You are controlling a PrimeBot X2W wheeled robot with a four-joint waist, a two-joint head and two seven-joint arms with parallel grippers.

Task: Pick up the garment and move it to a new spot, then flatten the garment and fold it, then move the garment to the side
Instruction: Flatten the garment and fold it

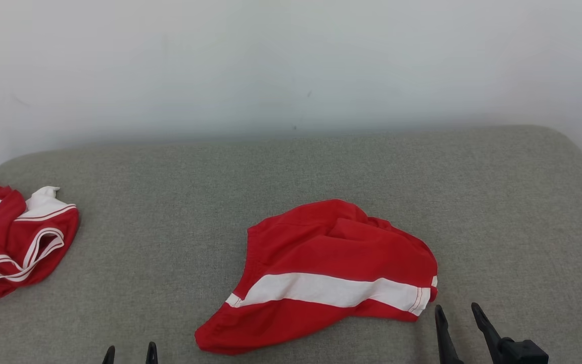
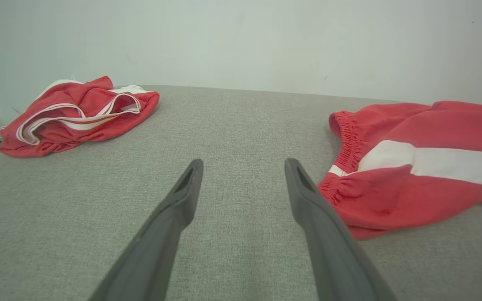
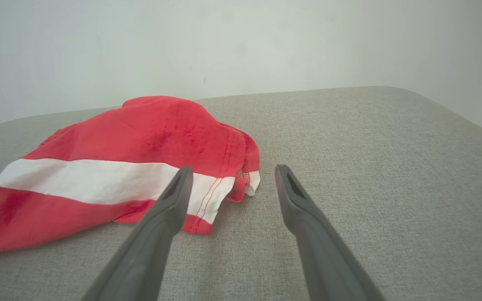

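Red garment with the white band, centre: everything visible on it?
The red garment looks like thin fabric shorts: a broad white band across, gathered elastic waist at its left end, stitched hem at its right. It lies crumpled on the grey upholstered surface. The open left gripper and right gripper flank it, seemingly clear.

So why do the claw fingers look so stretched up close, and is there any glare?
Left wrist view: the wide lens stretches the left claw toward the bottom edge. Right wrist view: same for the right claw. Head view: soft even light, only a faint shadow under the centre garment, no glare on the grey cushion.
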